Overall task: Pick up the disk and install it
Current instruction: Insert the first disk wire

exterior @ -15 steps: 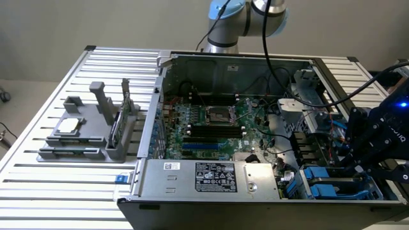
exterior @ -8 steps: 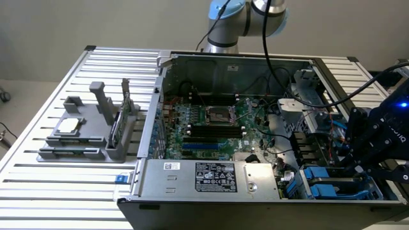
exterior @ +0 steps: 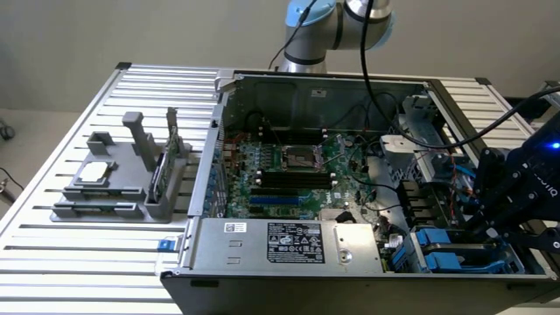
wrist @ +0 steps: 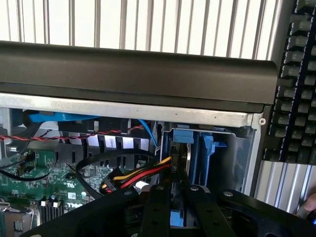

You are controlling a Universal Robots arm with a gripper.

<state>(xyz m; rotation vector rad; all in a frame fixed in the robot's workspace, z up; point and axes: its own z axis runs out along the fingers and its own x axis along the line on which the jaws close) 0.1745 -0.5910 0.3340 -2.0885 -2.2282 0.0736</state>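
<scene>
The disk has a blue carrier and a silver-grey edge. The gripper is black. The motherboard is green. The power supply is grey with a black-and-white label. The cables are red, yellow and black. The table is white with parallel slats.

Tool at drive bay of computer case
</scene>
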